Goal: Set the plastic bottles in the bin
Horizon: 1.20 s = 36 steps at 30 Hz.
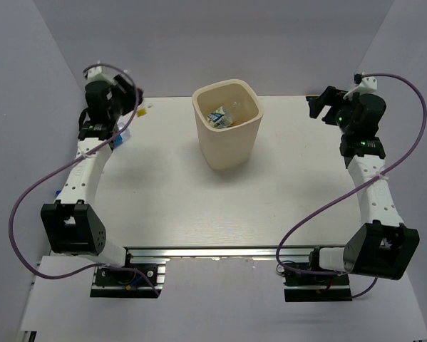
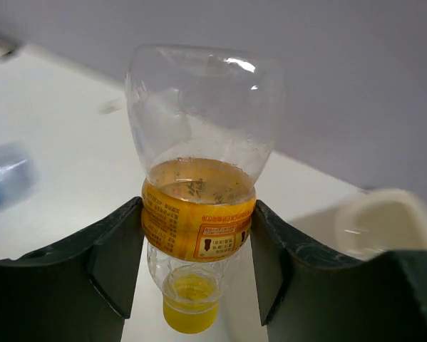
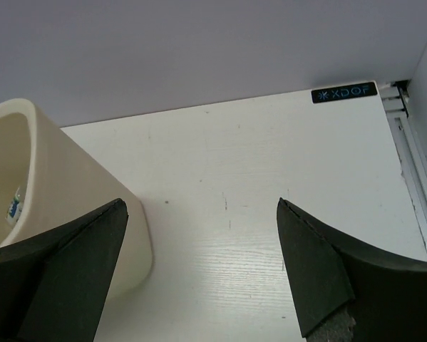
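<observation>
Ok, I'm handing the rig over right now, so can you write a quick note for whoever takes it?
Left claw: shut on the orange bottle, at the far left of the table, not yet at the bin.
Right claw: open, empty, to the right of the bin.
Bin: mid-table, toward the far side, with at least one blue-label bottle inside.
Done: that one is binned.
Left: bin the orange bottle. A blurred blue thing beside the left claw may be another bottle; check it.
</observation>
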Tool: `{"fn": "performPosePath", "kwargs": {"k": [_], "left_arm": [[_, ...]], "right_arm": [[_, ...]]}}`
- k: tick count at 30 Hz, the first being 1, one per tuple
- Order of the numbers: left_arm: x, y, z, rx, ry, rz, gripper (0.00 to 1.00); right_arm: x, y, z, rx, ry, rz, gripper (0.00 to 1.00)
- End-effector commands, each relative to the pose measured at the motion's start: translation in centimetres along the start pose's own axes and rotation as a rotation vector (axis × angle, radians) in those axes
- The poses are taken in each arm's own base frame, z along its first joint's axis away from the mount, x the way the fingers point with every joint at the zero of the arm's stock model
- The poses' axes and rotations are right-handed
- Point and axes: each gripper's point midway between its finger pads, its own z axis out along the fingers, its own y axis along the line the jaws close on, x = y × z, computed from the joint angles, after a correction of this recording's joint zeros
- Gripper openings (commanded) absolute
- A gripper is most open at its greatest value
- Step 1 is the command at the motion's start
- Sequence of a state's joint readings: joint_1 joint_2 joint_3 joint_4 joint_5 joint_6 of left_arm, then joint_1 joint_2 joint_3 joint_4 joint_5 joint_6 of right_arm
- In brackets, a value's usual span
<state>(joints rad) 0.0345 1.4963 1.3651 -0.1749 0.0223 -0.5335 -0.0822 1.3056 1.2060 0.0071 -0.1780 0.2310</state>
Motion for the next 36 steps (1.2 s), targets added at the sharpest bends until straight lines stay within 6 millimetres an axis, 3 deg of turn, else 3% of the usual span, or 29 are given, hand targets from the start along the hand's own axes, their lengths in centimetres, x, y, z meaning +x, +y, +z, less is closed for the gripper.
{"fn": "performPosePath", "kwargs": {"k": [1, 2, 3, 4, 5, 6, 7, 8, 9, 10, 12, 13, 14, 19, 20, 21, 22, 23, 24, 25, 26, 28, 29, 30, 31, 32, 34, 35, 36], "left_arm": [[-4.5, -14.3, -4.3, 0.374, -0.137, 0.021, 0.32], [-4.6, -16.8, -4.6, 0.435, -0.139, 0.026, 0.32], [-2.1, -20.1, -4.0, 0.508, -0.084, 0.036, 0.32], [-2.8, -23.1, -4.9, 0.584, -0.099, 0.044, 0.32], [-2.7, -25.1, -5.0, 0.634, -0.111, 0.046, 0.32], [0.4, -27.1, -3.7, 0.653, -0.054, 0.060, 0.32], [-1.2, -29.6, -4.4, 0.699, -0.090, 0.070, 0.32], [0.5, -30.2, -3.7, 0.690, -0.034, 0.087, 0.32], [2.0, -32.1, -4.2, 0.740, 0.003, 0.105, 0.32], [4.3, -32.7, -2.6, 0.735, 0.038, 0.134, 0.33], [5.1, -34.6, -3.1, 0.740, 0.047, 0.170, 0.34], [6.5, -34.6, -2.2, 0.723, 0.065, 0.201, 0.37], [6.4, -34.8, -2.4, 0.722, 0.064, 0.211, 0.40], [5.9, -34.7, -2.9, 0.711, 0.045, 0.246, 0.78], [5.9, -34.3, -2.9, 0.700, 0.048, 0.256, 0.95], [5.8, -34.0, -3.0, 0.683, 0.045, 0.264, 0.98], [5.6, -33.2, -2.7, 0.639, 0.032, 0.274, 0.98], [4.2, -32.9, -3.6, 0.627, 0.001, 0.276, 0.98], [4.7, -31.5, -3.2, 0.573, 0.003, 0.289, 0.98], [4.1, -30.7, -3.4, 0.539, -0.017, 0.303, 0.98], [2.2, -29.6, -4.4, 0.479, -0.061, 0.304, 0.98], [1.8, -27.1, -4.7, 0.384, -0.071, 0.328, 0.98], [0.9, -24.7, -4.3, 0.293, -0.083, 0.325, 0.98], [-0.9, -23.4, -5.6, 0.263, -0.112, 0.309, 0.98], [0.1, -20.5, -4.9, 0.188, -0.076, 0.294, 0.98], [-2.7, -16.9, -5.4, 0.090, -0.125, 0.245, 0.98], [-0.9, -10.7, -4.7, -0.048, -0.057, 0.177, 0.98], [-2.2, -5.9, -4.6, -0.179, -0.081, 0.137, 0.98], [-2.9, -3.6, -5.8, -0.242, -0.101, 0.082, 0.98]], "right_arm": [[-2.5, 0.8, -0.8, -0.026, -0.098, 0.036, 0.89], [-2.5, 0.8, -0.9, -0.027, -0.098, 0.036, 0.89], [-2.5, 0.8, -0.9, -0.026, -0.100, 0.034, 0.89], [-2.4, 0.7, -1.0, -0.023, -0.101, 0.032, 0.89], [-2.3, 0.8, -1.0, -0.027, -0.100, 0.028, 0.89], [-2.3, 0.7, -1.1, -0.026, -0.102, 0.026, 0.89], [-2.3, 0.7, -1.1, -0.025, -0.100, 0.023, 0.89], [-2.2, 0.6, -1.2, -0.024, -0.101, 0.019, 0.89], [-2.1, 0.6, -1.2, -0.025, -0.099, 0.014, 0.89], [-2.2, 0.7, -1.4, -0.026, -0.103, 0.012, 0.89], [-2.0, 0.5, -1.5, -0.018, -0.100, 0.007, 0.89], [-1.9, 0.4, -1.6, -0.014, -0.097, 0.005, 0.89], [-1.7, 0.4, -1.6, -0.016, -0.092, 0.005, 0.89], [-1.6, 0.2, -1.7, -0.012, -0.087, -0.010, 0.89], [-1.6, 0.2, -1.7, -0.012, -0.087, -0.013, 0.89], [-1.6, 0.1, -1.6, -0.011, -0.087, -0.015, 0.89], [-1.6, 0.1, -1.5, -0.012, -0.085, -0.013, 0.89], [-1.6, 0.1, -1.5, -0.013, -0.085, -0.013, 0.89], [-1.4, 0.1, -1.2, -0.012, -0.079, -0.010, 0.89], [-1.5, 0.2, -1.2, -0.018, -0.078, -0.012, 0.89], [-1.5, 0.2, -1.1, -0.019, -0.076, -0.010, 0.89], [-1.3, 0.0, -0.8, -0.019, -0.068, -0.011, 0.89], [-1.4, 0.0, -0.7, -0.018, -0.072, -0.013, 0.89], [-1.4, -0.1, -0.5, -0.019, -0.068, -0.012, 0.89], [-1.3, -0.1, -0.4, -0.021, -0.066, -0.012, 0.89], [-1.5, -0.1, -0.2, -0.025, -0.067, -0.014, 0.89], [-1.6, 0.0, -0.1, -0.032, -0.065, -0.017, 0.89], [-1.8, -0.1, 0.0, -0.033, -0.070, -0.020, 0.89], [-2.1, -0.1, 0.0, -0.033, -0.076, -0.023, 0.89]]}}
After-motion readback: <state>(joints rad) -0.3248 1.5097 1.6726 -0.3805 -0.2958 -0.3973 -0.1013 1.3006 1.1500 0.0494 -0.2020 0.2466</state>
